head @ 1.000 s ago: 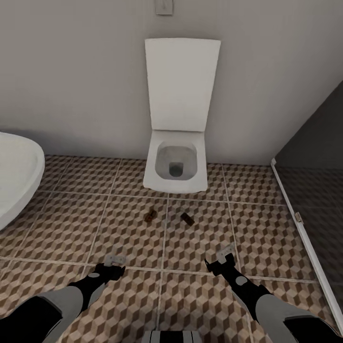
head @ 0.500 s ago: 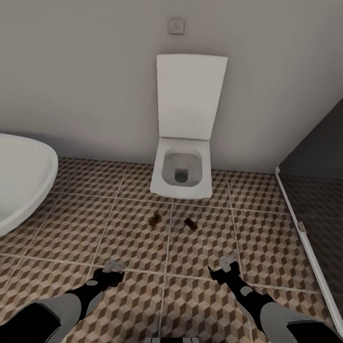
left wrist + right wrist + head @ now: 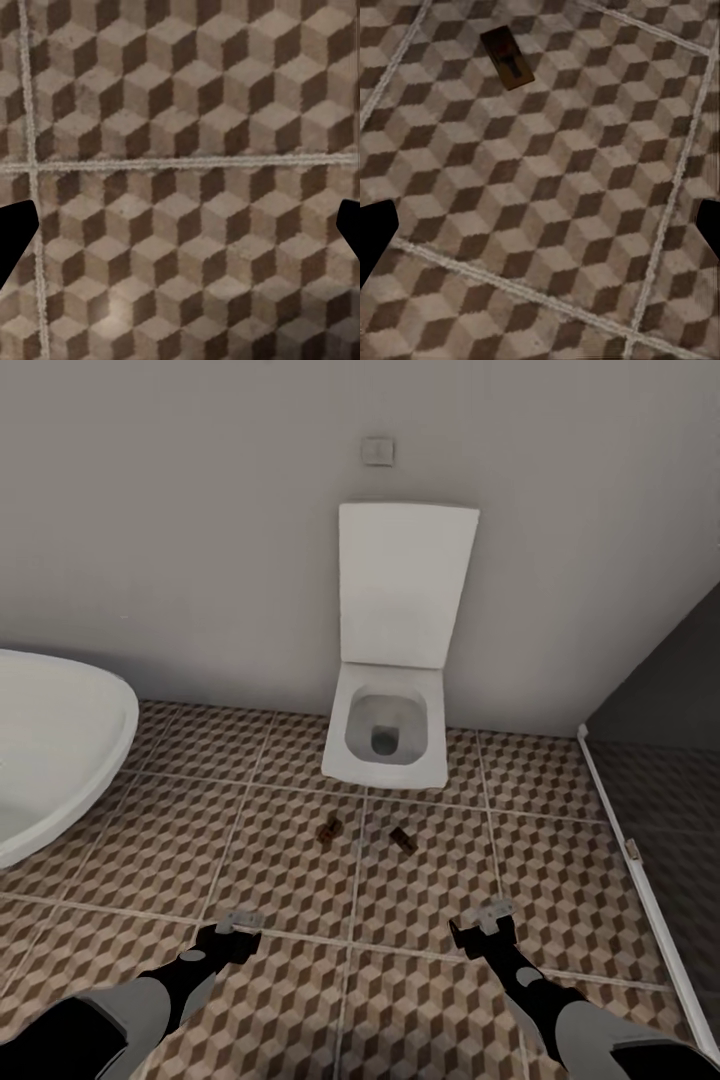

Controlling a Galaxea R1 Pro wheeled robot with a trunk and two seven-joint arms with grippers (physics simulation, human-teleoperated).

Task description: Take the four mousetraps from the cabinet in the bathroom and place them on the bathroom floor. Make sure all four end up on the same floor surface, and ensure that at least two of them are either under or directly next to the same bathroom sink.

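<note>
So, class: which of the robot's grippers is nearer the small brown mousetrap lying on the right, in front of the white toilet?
Right. The right gripper sits just in front and right of that mousetrap; the left gripper is farther off, across the tile joint.

We see the bathroom floor (image 3: 280,860) tiled in a brown, beige and white cube pattern with pale grout. Two mousetraps (image 3: 328,827) (image 3: 403,839) are dark brown. The toilet (image 3: 388,735) and sink (image 3: 60,745) are white, the wall (image 3: 180,540) pale grey.
</note>
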